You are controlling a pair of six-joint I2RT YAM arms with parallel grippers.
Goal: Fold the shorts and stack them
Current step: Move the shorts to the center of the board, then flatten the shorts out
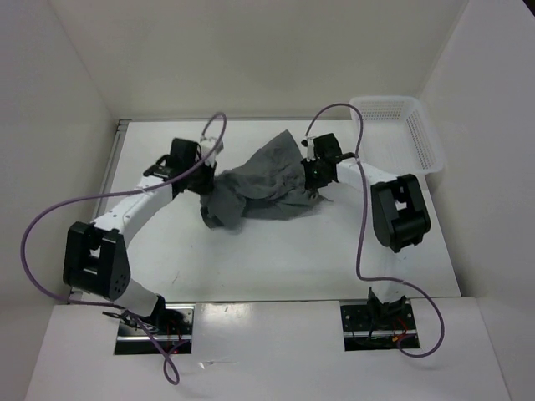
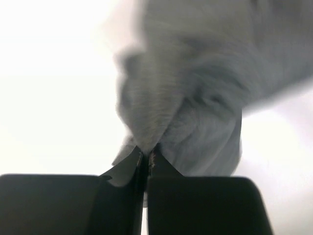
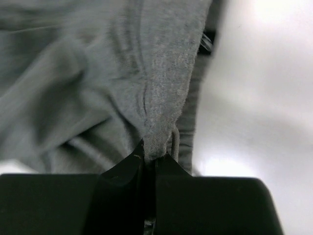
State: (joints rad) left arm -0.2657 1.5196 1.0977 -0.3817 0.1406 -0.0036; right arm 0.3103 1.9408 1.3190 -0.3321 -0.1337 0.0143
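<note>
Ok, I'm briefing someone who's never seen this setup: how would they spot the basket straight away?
Take the white table in the overhead view and go to its far right corner. The basket sits there, a white plastic mesh tub with an open top. It is the only rigid container; the grey shorts are crumpled cloth mid-table.

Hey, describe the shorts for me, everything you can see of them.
The shorts are plain mid-grey in a soft, fine-knit fabric. They are unfolded and bunched into a crumpled mass in the middle of the table. They stretch between the arms: the left gripper is shut on a pinch at their left side, and the right gripper on a fold at their right. One corner points toward the far wall, and a darker lobe sags near-left. A thin cord loops beside the right pinch.
</note>
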